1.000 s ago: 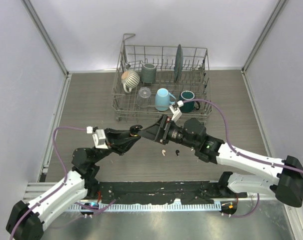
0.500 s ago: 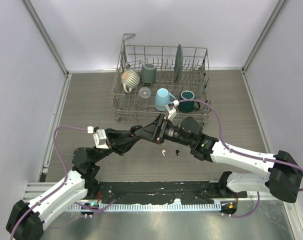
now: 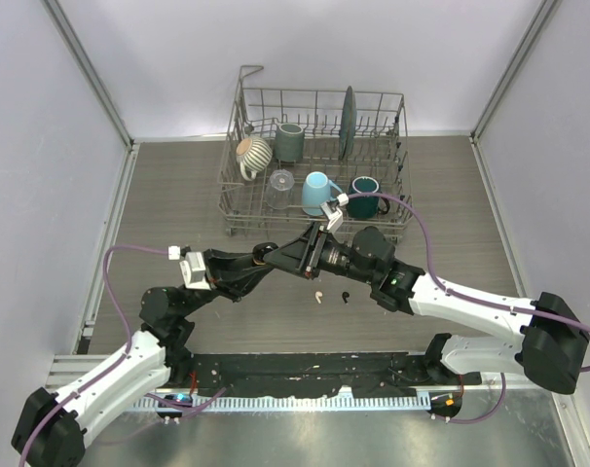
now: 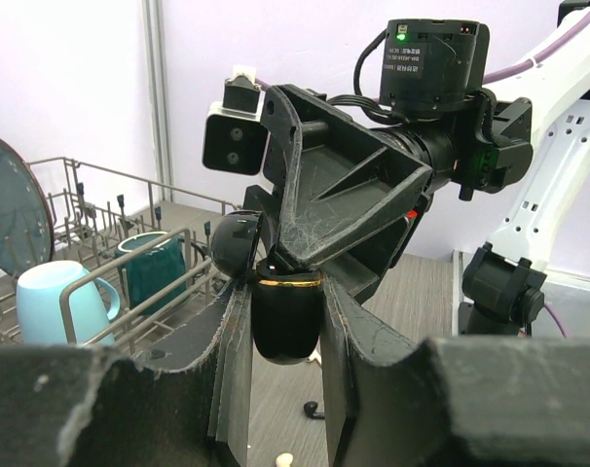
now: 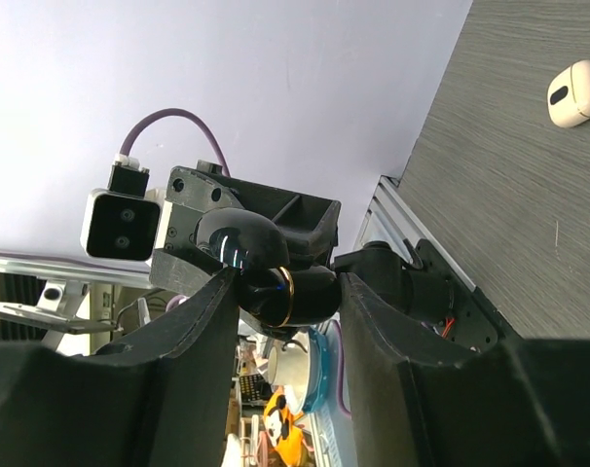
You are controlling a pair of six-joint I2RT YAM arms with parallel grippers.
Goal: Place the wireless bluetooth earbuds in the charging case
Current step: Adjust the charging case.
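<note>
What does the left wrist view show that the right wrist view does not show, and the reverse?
Only the left wrist: the dish rack with a dark teal mug, and a black earbud lying below. Only the right wrist: a pale oval item on the table, and the left arm's camera. Both: the black charging case, lid open, clamped between the left fingers, with the right fingers on either side of it.

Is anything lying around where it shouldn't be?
Yes. Two tiny earbuds, one cream and one black, lie loose on the table under the arms, outside the black charging case that the left gripper holds up.
</note>
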